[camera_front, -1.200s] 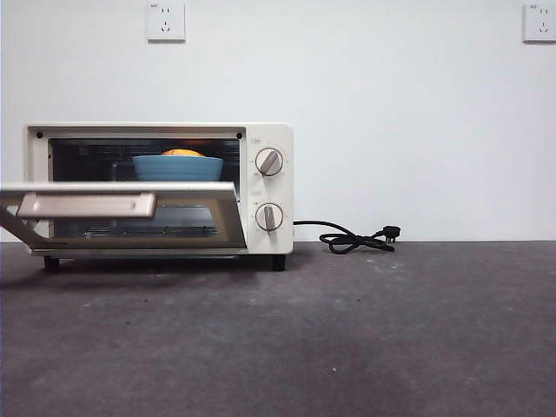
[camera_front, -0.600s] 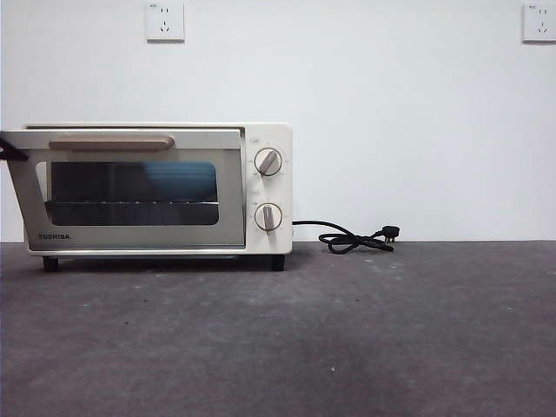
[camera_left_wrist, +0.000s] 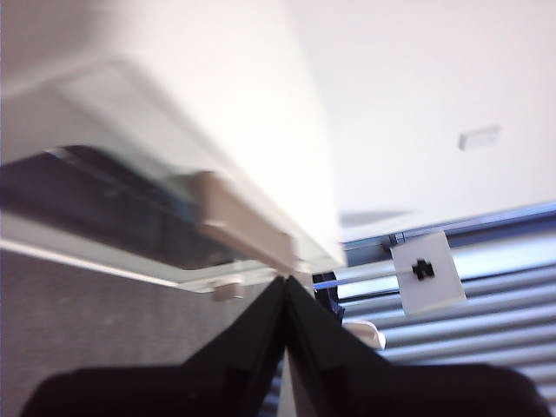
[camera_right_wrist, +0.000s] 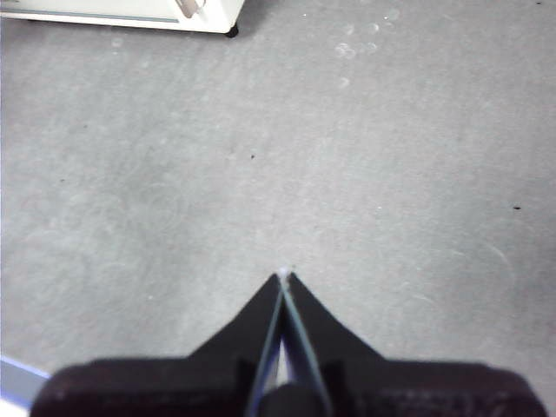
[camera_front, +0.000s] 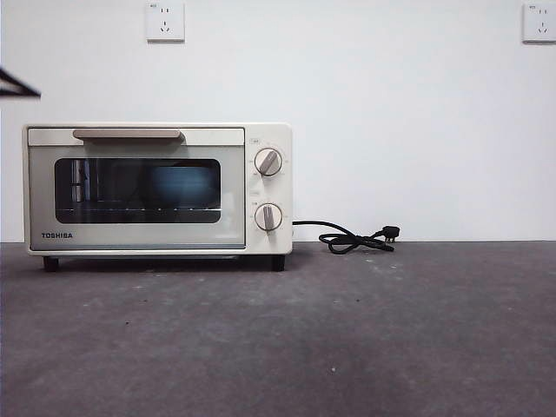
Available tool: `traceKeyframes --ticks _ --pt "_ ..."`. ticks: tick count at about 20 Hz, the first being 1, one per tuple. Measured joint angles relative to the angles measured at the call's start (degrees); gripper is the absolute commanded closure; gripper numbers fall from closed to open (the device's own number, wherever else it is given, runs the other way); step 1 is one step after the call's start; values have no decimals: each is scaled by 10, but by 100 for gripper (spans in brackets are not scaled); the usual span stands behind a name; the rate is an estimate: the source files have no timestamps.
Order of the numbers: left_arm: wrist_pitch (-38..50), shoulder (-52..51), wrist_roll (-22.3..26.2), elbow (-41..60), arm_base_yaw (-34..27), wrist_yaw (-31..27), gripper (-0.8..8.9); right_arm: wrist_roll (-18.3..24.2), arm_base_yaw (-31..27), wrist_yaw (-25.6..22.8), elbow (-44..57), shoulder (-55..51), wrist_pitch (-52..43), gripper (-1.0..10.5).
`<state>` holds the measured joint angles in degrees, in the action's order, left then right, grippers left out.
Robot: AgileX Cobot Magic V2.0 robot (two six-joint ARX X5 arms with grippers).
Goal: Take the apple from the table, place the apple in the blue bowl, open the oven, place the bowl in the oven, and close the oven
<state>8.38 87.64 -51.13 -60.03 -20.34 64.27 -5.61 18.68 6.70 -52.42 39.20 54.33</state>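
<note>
Front view evenly lit, bright, sharp. Soft shadow under oven (camera_front: 158, 188) on table (camera_front: 347, 339); faint blue glow through oven's dark glass door. Left wrist view strongly blurred, overexposed: oven (camera_left_wrist: 200, 130) top washed to white glare, bar handle (camera_left_wrist: 243, 221) smeared. Right wrist view slightly soft, pale, flat light on table (camera_right_wrist: 261, 156); oven (camera_right_wrist: 122, 10) base washed out at frame edge.

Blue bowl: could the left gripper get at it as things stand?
Probably not directly. The blue bowl sits inside the oven behind the shut glass door. The left gripper, jaws shut, is by the oven's upper edge and would first need to pull the door handle.
</note>
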Motion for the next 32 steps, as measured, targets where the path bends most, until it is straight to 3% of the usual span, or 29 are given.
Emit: traceKeyframes --ticks 3,6,12,15,17,22,29,32 --pt "-46 -75 45 0 18 22 821 0 0 48 0 0 -2 957" --pt "-178 -166 154 0 63 -1 819 0 0 78 0 0 -2 946" --pt "-545 -302 473 -1 203 -210 818 0 0 59 0 5 -2 946" --pt "-669 -344 581 -1 247 -290 818 0 0 28 0 5 -1 946" --pt "-691 -379 606 -1 252 -309 817 -8 0 23 0 5 0 946" --pt "-697 -429 617 -1 253 -312 818 -13 0 23 0 13 0 946" --pt "-679 -393 621 -1 253 -312 817 -13 0 17 0 22 0 946" --pt "-632 -372 635 -1 253 -334 817 -13 0 12 0 24 0 946"
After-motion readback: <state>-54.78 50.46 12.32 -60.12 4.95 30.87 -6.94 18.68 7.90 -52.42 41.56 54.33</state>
